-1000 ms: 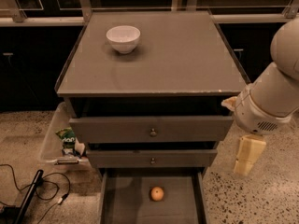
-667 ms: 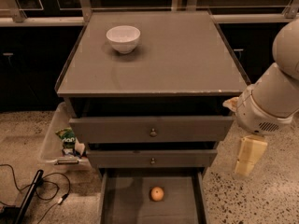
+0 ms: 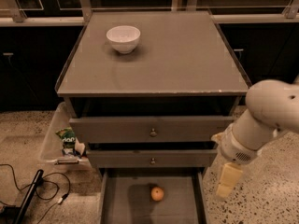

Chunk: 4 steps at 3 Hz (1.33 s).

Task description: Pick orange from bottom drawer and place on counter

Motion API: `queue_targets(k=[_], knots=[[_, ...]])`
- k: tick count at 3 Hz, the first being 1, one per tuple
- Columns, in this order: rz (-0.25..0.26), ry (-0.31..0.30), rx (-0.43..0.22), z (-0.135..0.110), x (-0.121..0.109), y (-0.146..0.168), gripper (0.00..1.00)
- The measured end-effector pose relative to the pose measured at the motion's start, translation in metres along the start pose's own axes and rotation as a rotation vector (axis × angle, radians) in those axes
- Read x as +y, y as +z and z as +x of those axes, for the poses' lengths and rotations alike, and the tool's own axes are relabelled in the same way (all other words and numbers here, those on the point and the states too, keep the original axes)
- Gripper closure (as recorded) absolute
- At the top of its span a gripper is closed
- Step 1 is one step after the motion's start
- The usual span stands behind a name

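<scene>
The orange (image 3: 157, 193) lies on the floor of the open bottom drawer (image 3: 126, 204), near the middle, at the lower edge of the camera view. The counter (image 3: 177, 55) is the grey top of the cabinet above it. My gripper (image 3: 228, 180) hangs at the right of the cabinet, pointing down, beside the drawer's right wall and a little above and to the right of the orange. It holds nothing that I can see. The white arm (image 3: 266, 115) reaches in from the right edge.
A white bowl (image 3: 123, 38) stands at the back left of the counter. Two wider knobbed drawers (image 3: 153, 129) are partly pulled out above the bottom one. A clear bin (image 3: 58, 141) with a green packet sits left of the cabinet. Cables (image 3: 37, 190) lie on the floor.
My gripper and arm have moved down and to the left, closer to the open bottom drawer. The orange and the bowl have not moved.
</scene>
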<state>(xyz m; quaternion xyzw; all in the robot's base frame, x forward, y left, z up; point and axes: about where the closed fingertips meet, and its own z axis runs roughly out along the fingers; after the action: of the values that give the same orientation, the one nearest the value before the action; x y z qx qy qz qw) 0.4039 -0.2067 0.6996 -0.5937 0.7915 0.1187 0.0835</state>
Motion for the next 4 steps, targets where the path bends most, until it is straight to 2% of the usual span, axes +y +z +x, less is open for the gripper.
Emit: queue_targets(k=[1,2,3,4], knots=[[-0.001,0.009,-0.071,0.012,-0.020,0.067,0.00],[-0.002,0.009,-0.070,0.012,-0.020,0.067,0.00],[-0.004,0.026,-0.084,0.023,-0.026,0.104,0.00],[-0.022,0.083,-0.159,0.035,-0.049,0.166,0.00]])
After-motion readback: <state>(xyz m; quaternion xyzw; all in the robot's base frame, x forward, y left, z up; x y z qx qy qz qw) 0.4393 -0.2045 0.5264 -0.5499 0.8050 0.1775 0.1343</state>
